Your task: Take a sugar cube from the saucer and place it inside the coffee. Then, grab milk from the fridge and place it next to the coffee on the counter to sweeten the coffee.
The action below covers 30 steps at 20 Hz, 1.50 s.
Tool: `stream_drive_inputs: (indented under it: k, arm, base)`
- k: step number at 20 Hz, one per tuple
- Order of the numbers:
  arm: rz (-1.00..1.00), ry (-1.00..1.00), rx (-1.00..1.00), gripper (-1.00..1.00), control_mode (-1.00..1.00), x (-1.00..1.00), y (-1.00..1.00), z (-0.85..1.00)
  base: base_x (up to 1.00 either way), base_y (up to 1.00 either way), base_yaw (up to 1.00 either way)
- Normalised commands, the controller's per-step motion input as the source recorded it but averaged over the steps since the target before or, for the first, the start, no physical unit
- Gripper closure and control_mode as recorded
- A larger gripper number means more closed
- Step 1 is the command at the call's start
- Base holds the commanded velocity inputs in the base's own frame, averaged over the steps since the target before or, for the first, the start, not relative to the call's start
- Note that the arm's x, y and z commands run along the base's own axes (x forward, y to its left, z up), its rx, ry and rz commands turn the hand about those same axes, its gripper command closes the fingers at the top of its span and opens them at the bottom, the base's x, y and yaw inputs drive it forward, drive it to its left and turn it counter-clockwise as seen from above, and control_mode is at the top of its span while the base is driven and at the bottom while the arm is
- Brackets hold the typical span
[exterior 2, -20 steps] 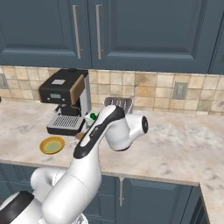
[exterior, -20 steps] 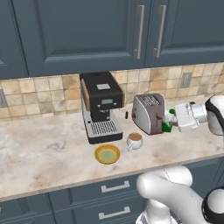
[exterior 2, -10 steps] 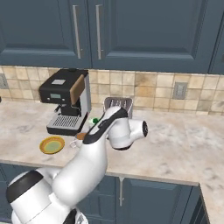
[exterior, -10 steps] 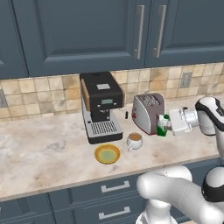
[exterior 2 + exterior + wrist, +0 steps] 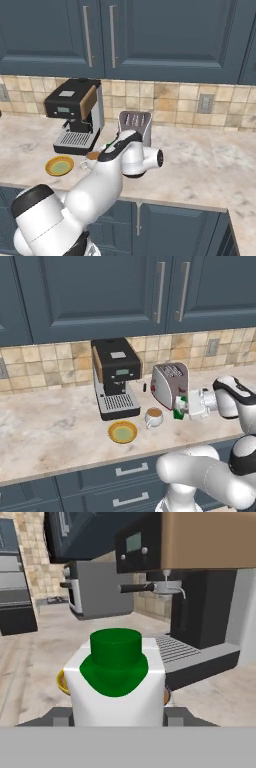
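- Milk: white carton with green top, clamped between the fingers of the gripper, carried sideways above the worktop, just right of the coffee and in front of the toaster.
- Saucer: yellow, near the worktop's front edge, left of the cup.
- Counter: beige marbled stone; black espresso machine toward the back edge.
- Room: tan tiled backsplash, dark blue cabinets above.

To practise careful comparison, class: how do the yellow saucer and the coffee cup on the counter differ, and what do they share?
The saucer is yellow, flat and shallow; the coffee cup is white and taller. The cup has a handle and the saucer has none. The cup holds brown liquid, whereas the saucer's pale centre looks bare. Both are round and stand upright on the beige counter before the espresso machine.
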Motion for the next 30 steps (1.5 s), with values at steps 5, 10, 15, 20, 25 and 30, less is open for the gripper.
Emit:
stream_drive_inputs:
  k: [5, 10, 15, 20, 25, 30]
  arm:
    - [-0.03, 0.00, 0.00, 1.00, -1.00, 0.33, 0.03, -0.28]
    - [0.00, 0.00, 0.00, 1.00, -1.00, 0.29, -0.03, -0.21]
    - [0.00, 0.00, 0.00, 1.00, -1.00, 0.18, -0.17, -0.21]
    - [0.00, 0.00, 0.00, 1.00, -1.00, 0.07, -0.26, -0.20]
    - [0.00, 0.00, 0.00, 1.00, -1.00, 0.11, -0.05, -0.24]
    - [0.00, 0.00, 0.00, 1.00, -1.00, 0.19, 0.00, -0.25]
  base:
    - [0.00, 0.00, 0.00]
    - [0.00, 0.00, 0.00]
    - [0.00, 0.00, 0.00]
    - [0.00, 0.00, 0.00]
    - [0.00, 0.00, 0.00]
    - [0.00, 0.00, 0.00]
